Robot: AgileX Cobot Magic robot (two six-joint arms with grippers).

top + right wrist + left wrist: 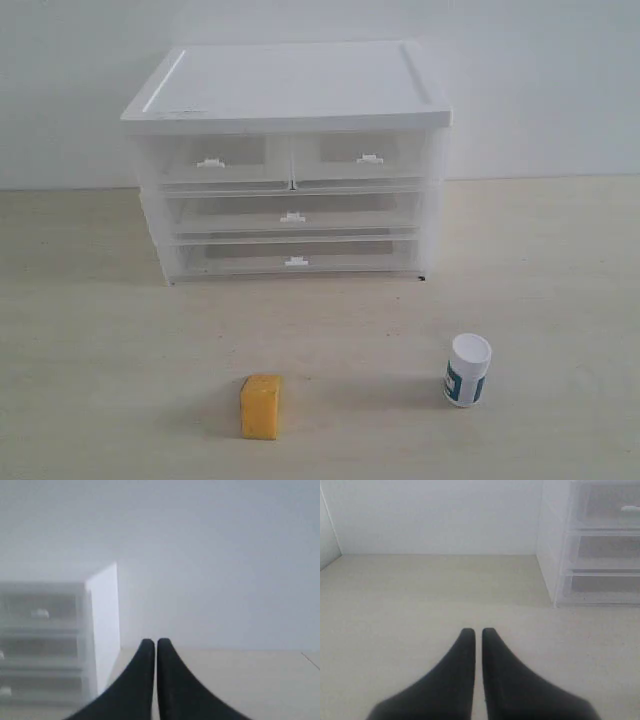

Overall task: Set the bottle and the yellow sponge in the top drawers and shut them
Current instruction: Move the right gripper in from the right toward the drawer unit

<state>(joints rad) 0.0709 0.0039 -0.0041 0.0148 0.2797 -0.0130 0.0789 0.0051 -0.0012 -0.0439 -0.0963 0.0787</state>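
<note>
My left gripper (477,630) and right gripper (151,641) are both closed, holding nothing. The bottle (467,370) stands upright on the table (100,350), well apart from the yellow sponge (261,406). The cabinet's (290,85) 2 top drawers (215,160) are pushed in.

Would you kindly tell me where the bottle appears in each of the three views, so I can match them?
Exterior view: the bottle stands upright on the table, front right, apart from the sponge to its left.
Left wrist view: not in it; the cabinet shows.
Right wrist view: not in it; the cabinet shows, blurred.
Shared landmark: the cabinet, at the back centre of the exterior view.
</note>
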